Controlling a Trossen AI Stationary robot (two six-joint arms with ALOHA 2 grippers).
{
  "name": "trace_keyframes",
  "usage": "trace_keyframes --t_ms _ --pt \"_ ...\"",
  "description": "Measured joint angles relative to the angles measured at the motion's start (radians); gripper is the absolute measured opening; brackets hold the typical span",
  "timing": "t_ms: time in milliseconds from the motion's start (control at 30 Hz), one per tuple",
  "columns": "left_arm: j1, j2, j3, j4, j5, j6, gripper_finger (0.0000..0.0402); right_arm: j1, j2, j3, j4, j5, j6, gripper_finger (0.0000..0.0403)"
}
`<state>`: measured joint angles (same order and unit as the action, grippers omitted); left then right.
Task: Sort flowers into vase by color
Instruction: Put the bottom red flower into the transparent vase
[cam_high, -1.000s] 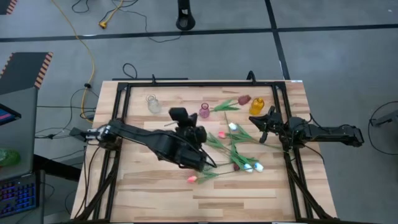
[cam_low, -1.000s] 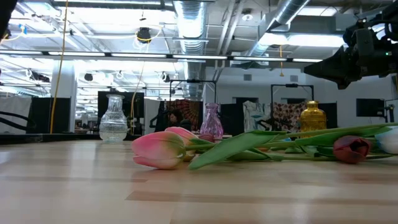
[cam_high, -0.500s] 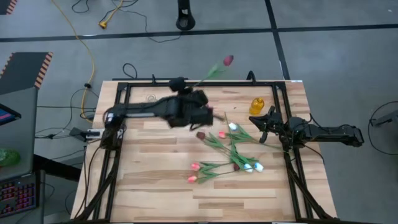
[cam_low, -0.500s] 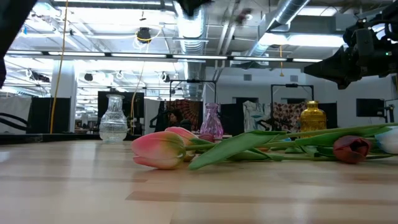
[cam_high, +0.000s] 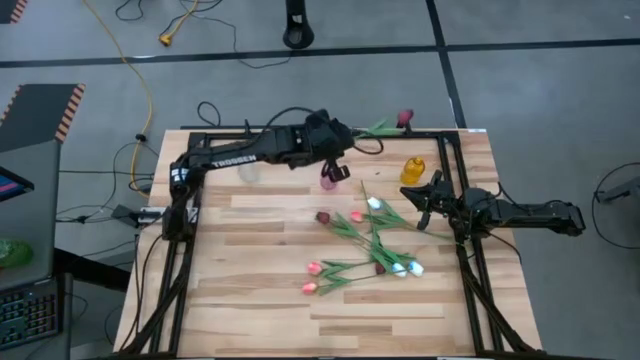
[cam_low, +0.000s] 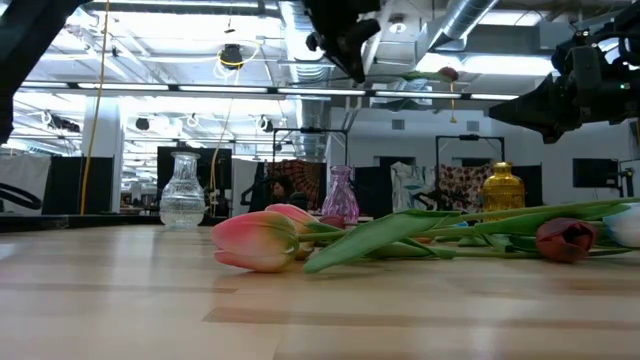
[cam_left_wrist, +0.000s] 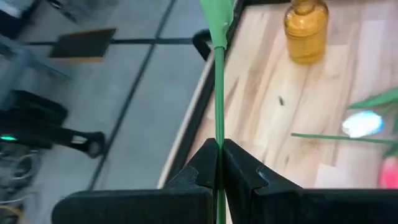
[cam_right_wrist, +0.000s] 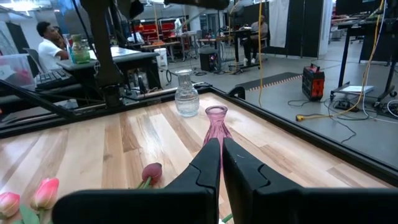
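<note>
Three vases stand at the far side of the wooden table (cam_high: 250, 310): a clear glass vase (cam_low: 182, 191), a pink glass vase (cam_low: 339, 196) and an amber glass vase (cam_high: 413, 168). About eight artificial tulips (cam_high: 372, 240) lie near the pink vase. The left gripper (cam_high: 341, 143) is above the pink vase, jaws clamped on a dark red tulip (cam_high: 404, 118); its long green stem points beyond the table edge. The right gripper (cam_high: 420, 192), jaws nearly together and empty, waits beside the amber vase.

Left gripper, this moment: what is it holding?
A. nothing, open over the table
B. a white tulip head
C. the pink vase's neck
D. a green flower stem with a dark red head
D: the left gripper is shut on the thin green stem of the dark red flower, lifted above the table's far edge near the pink vase.
</note>
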<state>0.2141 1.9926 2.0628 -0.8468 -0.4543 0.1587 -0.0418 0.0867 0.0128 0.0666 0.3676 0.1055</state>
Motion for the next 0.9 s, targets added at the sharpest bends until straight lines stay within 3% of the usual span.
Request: trace_keyframes --t_ms 167,267,433,633,767,900 --pt "0.032 -0.033 -0.032 0.011 0.049 -0.013 0.0 0.0 0.0 0.0 0.0 0.0 0.0 0.0047" --pt "0.049 -0.122 -0.148 0.079 0.051 -0.014 0.0 0.0 0.0 0.0 -0.001 0.0 0.0 0.0047" --pt "0.092 -0.373 -0.549 0.37 0.067 -0.017 0.0 0.0 0.0 0.001 -0.002 0.0 0.0 0.0047" --pt "0.16 -0.775 -1.025 0.62 0.145 -0.027 0.0 0.0 0.0 0.001 -0.002 0.0 0.0 0.0047" --pt "0.209 -1.015 -1.254 0.823 0.258 -0.028 0.0 0.0 0.0 0.001 -0.002 0.0 0.0 0.0047" --pt "0.253 -1.183 -1.422 0.967 0.24 -0.067 0.0 0.0 0.0 0.001 -0.002 0.0 0.0 0.0047"
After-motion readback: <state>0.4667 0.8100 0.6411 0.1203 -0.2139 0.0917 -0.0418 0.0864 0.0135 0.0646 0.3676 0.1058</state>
